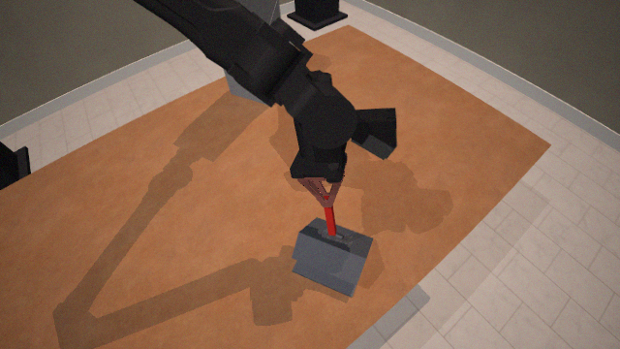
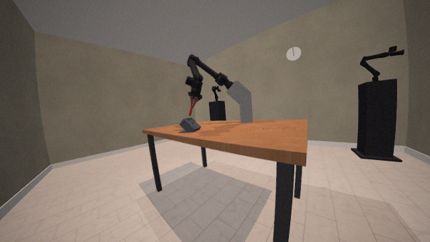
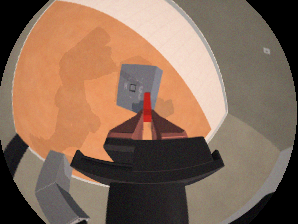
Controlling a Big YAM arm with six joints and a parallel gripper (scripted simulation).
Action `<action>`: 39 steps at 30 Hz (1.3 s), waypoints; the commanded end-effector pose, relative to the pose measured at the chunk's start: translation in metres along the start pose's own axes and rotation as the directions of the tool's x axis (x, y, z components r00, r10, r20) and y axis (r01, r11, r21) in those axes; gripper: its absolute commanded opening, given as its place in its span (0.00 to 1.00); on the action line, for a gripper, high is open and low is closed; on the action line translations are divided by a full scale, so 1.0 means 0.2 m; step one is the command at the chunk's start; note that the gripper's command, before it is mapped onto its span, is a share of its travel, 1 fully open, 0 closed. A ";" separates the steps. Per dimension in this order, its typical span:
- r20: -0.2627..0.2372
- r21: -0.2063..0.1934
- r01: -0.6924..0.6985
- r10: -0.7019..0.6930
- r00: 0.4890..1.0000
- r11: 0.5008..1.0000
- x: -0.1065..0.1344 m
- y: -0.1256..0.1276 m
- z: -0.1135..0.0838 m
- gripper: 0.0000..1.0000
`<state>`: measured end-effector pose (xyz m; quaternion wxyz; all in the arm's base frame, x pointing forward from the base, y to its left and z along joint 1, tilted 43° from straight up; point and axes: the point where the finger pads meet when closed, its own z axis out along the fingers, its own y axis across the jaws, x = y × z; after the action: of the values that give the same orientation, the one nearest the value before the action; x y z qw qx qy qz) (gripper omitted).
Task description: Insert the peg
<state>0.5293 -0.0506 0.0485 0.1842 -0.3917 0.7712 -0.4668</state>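
A red peg [image 1: 330,220] [image 2: 191,110] [image 3: 147,104] is held by its upper end in my gripper [image 1: 326,198] [image 2: 193,100] [image 3: 147,121], which is shut on it. The peg hangs tilted above a grey block with a sloped panel [image 1: 325,257] [image 2: 190,125] [image 3: 136,76]. In the top view the peg's lower tip stands at the hole [image 1: 335,237] on the block's top face. In the wrist view the hole [image 3: 133,87] shows just left of the peg's tip. I cannot tell how far the tip reaches in.
The block rests on a wooden table [image 1: 145,204] [image 2: 262,134] near its right front edge. The arm's grey base [image 2: 243,101] stands at the back of the table. Black pedestals with other arms [image 2: 376,117] stand on the floor.
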 end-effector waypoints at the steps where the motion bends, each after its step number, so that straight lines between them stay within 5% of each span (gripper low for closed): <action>1: 0.030 0.037 0.009 -0.010 0.999 0.999 -0.11 -0.03 -0.02 0.00; 39: -0.042 0.225 0.018 -0.009 0.999 0.974 -0.26 0.05 0.02 0.00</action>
<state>0.5491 -0.0266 0.0275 0.1889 -0.3621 0.7247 -0.5549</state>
